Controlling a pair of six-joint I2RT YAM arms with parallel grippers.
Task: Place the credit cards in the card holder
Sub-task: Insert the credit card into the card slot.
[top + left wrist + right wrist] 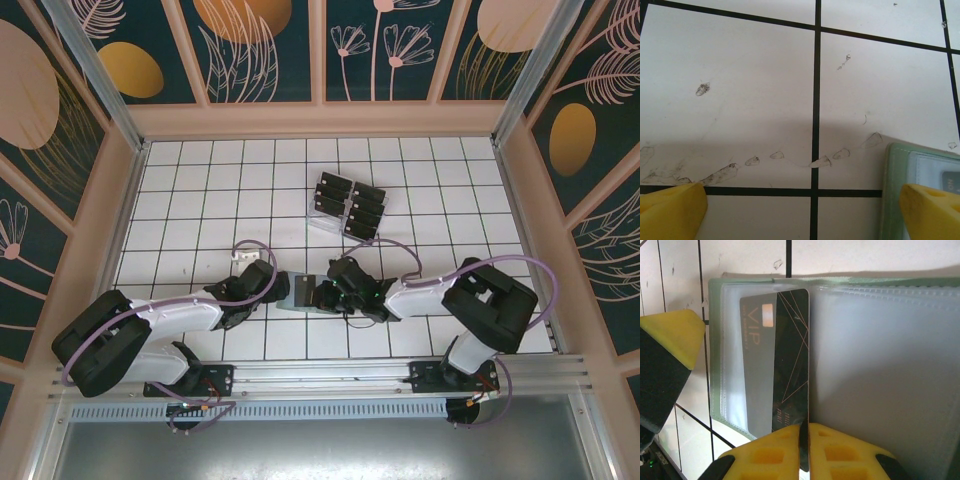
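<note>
The card holder (298, 292) lies open on the table (200, 200) between the two hands, and everything else is arranged around it. The right hand (804, 440) is closed on the near end of a black credit card (785, 365). It pinches the card thin-edge-on, so the far end can be steered into one of the holder's clear pockets. The part of the card's face toward the holder's outer edge looks milky, so I judge it is already partly under the plastic.

The left hand (802, 200) stands wide open at the holder's other side, gripping nothing. One of its yellow fingertips (930, 210) is over the holder's corner (probably to keep the soft sleeve from sliding as the card is pushed, though I cannot tell whether it presses down).

Beyond the holder and well apart from it, the remaining cards (365, 205) sit slotted in a clear rack (322, 218), each easy to pluck by an edge.
</note>
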